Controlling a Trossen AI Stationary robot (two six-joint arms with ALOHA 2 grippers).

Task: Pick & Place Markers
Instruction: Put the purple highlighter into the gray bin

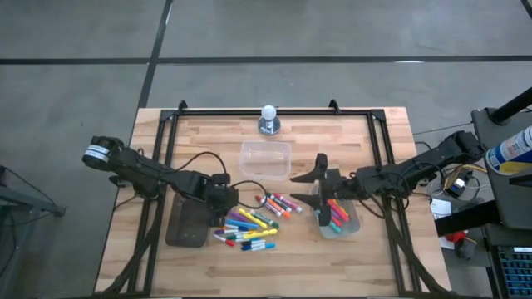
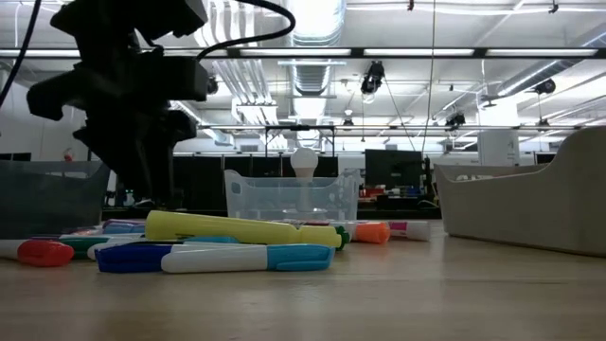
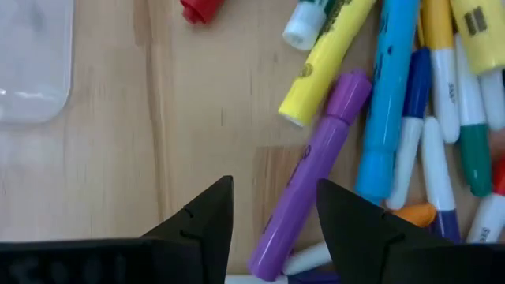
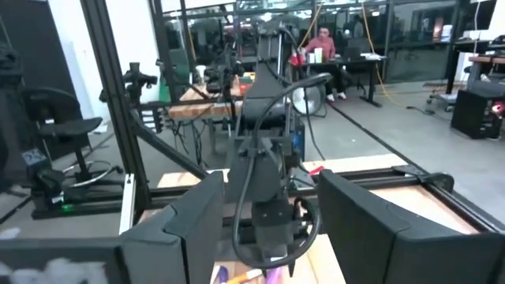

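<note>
Left gripper sits open, straddling a purple marker without clamping it. Light, stiff, slick plastic, I'd guess, so grab mid-barrel. Right gripper hangs open, empty.

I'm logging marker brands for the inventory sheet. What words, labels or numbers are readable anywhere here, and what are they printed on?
No text is readable in any view.
Yellow marker: dark print along the barrel, too blurred to read.
Yellow marker with grey label patch: no legible characters.
White-bodied markers: small print, too small to read.
Purple marker: no print visible.
</note>
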